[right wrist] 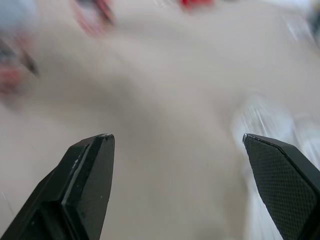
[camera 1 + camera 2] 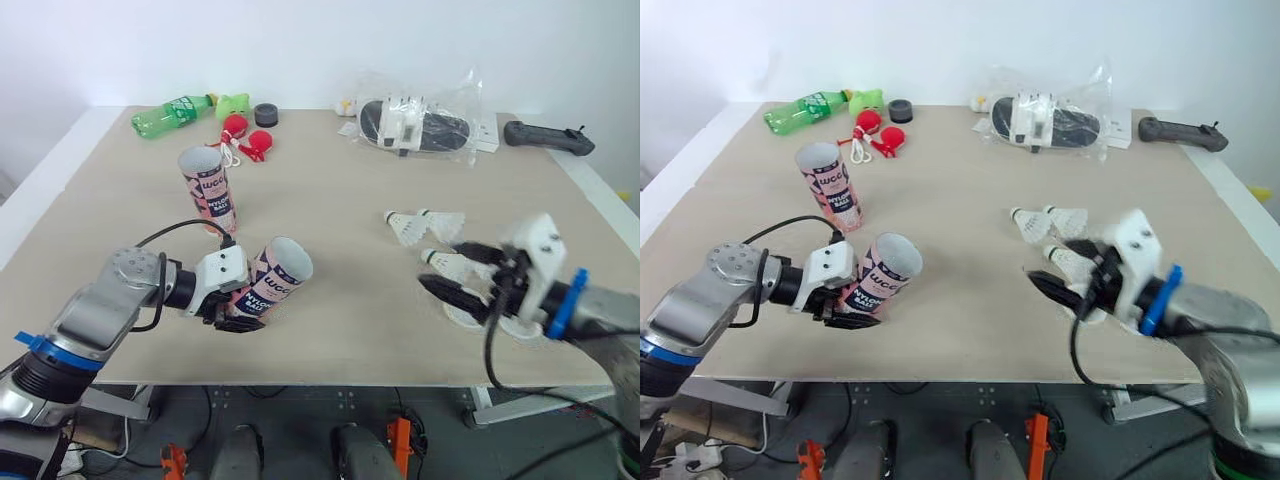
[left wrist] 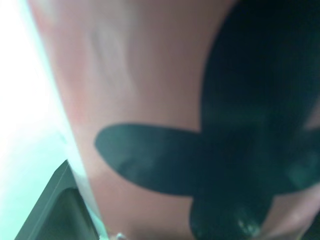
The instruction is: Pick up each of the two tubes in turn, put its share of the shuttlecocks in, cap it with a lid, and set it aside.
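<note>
Head view, left tool (image 2: 240, 310): at the near left edge of the desk (image 2: 340, 190), pinching the lower body of the held tube.
Head view, held tube (image 2: 273, 277): pink with dark print, tilted, its open mouth facing up and to the right. Whether its base touches the desk cannot be told.
Head view, right tool (image 2: 438, 264): near the front right edge, low over the desk, its black fingers spread and pointing toward the middle.
Head view, single shuttlecock (image 2: 445, 262): lies in line with the gap between the right tool's fingers. Contact cannot be told.
Head view, two shuttlecocks (image 2: 407, 229): side by side on the desk, just behind the right tool and apart from it.
Head view, second tube (image 2: 208, 190): upright with its mouth open, behind the held tube and apart from it.
Head view, far edge: a green bottle (image 2: 170, 115) on its side, a green toy (image 2: 233, 103) at its cap end, a black roll (image 2: 266, 114), and red pieces on a white cord (image 2: 248, 138) in front of them.
Head view, far right: a clear bag (image 2: 415, 125) holding dark objects, with a black handle (image 2: 545, 137) lying beyond it at the desk's right side.
Left wrist view, held tube: the pink wall and dark print sit right against the lens, with one dark finger (image 3: 45, 215) beside them.
Right wrist view, fingers (image 1: 85, 185): the two black tips are set wide apart with bare desk between them. The shapes beyond are blurred.
</note>
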Action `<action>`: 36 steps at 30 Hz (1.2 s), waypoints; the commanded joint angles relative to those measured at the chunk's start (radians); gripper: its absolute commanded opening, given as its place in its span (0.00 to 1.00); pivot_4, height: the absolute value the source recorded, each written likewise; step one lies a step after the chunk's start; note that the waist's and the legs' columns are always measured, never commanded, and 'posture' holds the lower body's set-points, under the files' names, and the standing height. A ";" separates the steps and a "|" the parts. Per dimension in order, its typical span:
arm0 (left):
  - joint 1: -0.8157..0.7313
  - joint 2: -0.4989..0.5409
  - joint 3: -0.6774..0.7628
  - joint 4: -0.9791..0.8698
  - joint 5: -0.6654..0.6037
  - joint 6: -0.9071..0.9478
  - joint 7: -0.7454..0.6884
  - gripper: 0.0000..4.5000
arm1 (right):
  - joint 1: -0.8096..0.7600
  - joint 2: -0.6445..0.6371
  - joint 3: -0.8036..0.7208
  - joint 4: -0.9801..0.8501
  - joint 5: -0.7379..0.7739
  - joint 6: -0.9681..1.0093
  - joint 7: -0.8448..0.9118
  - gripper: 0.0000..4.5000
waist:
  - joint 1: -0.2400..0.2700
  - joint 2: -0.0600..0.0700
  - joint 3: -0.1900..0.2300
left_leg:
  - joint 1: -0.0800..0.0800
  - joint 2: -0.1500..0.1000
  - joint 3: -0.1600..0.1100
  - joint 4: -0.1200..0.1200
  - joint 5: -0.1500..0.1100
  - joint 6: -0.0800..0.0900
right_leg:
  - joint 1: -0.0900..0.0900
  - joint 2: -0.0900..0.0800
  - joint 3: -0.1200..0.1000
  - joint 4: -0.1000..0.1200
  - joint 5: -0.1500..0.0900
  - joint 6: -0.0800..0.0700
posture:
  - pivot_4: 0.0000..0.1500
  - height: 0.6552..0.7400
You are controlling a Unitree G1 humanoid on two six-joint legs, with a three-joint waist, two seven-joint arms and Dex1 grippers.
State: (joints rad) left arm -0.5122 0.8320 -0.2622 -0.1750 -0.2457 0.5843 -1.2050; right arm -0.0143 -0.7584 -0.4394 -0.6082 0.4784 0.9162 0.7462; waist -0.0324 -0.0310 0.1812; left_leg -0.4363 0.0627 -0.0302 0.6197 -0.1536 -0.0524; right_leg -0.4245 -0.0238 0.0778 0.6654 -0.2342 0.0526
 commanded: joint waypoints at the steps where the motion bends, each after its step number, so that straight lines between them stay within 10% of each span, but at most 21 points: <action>1: -0.026 -0.015 -0.014 0.010 0.009 -0.022 -0.014 0.76 | 0.070 0.000 -0.047 0.010 -0.043 -0.057 -0.043 0.98 | -0.003 0.001 0.000 | 0.000 0.000 0.001 0.000 0.000 0.000 | 0.000 0.000 0.001 0.000 0.000 0.001 | 1.00 1.00; 36: 0.026 0.018 0.029 -0.069 -0.008 0.024 0.020 0.76 | -0.292 0.157 0.290 0.543 -0.164 -0.349 -0.128 0.98 | -0.016 0.001 0.000 | 0.001 -0.002 0.001 0.000 0.000 0.000 | 0.000 0.001 0.005 0.000 0.002 0.002 | 1.00 1.00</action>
State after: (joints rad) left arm -0.4896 0.8366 -0.2577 -0.2183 -0.2484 0.5983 -1.1876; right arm -0.2813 -0.6067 -0.1530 -0.0543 0.3097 0.5849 0.6136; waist -0.0481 -0.0302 0.1815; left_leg -0.4350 0.0609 -0.0289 0.6196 -0.1533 -0.0519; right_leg -0.4243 -0.0229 0.0828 0.6652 -0.2326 0.0546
